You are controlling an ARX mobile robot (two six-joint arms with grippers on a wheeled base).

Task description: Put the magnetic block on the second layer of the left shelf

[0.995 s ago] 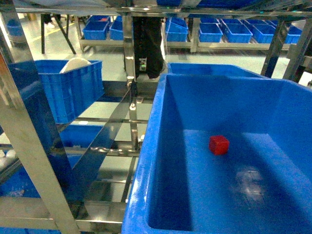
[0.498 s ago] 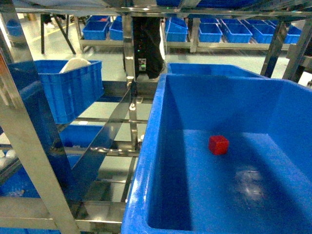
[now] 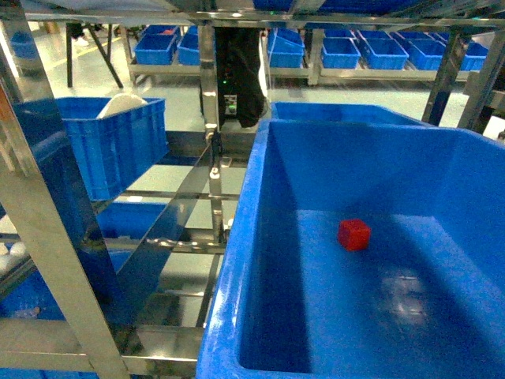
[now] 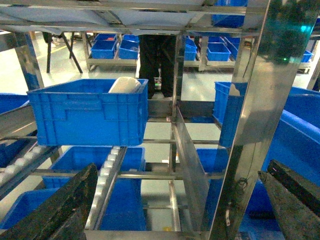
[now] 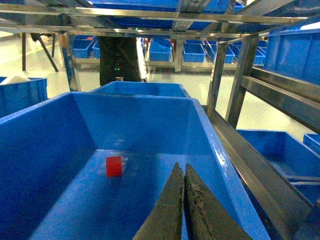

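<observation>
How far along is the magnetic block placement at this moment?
It looks done: the magnetic block sits loose on the floor of the large blue crate, touching no gripper. The right gripper is shut and empty, above the crate's near end. The left gripper is open, facing the steel rack. What remains, apparently, is backing the arms away.

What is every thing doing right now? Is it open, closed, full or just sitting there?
Magnetic block: sitting loose on the floor of the big crate, not held.
Big blue crate: open-topped, holding only the block.
Ribbed blue crate: on the rack, a white thing poking out.
Left gripper: open, empty.
Right gripper: shut, empty, above the big crate.
</observation>
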